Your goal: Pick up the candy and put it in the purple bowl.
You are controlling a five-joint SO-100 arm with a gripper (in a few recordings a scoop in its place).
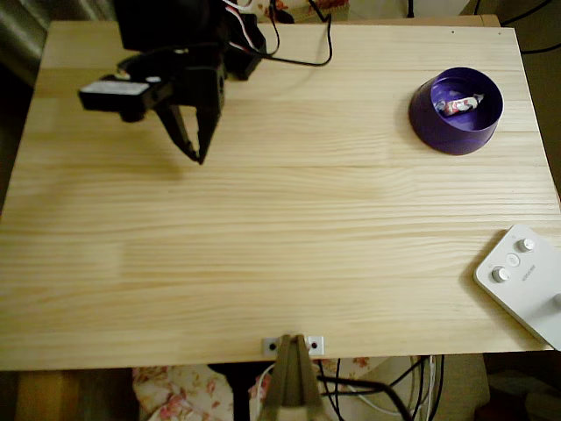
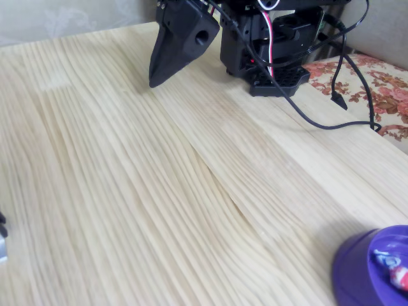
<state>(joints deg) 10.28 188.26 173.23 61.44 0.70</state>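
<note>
Candy [image 1: 458,105] lies in purple bowl [image 1: 456,123], far from fingers [image 1: 195,145].

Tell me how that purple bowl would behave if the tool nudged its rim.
The purple bowl looks like thin glossy plastic, so probably light and apt to slide on the smooth wooden table. Its base looks wide, so tipping seems unlikely. The candy inside adds little weight.
</note>
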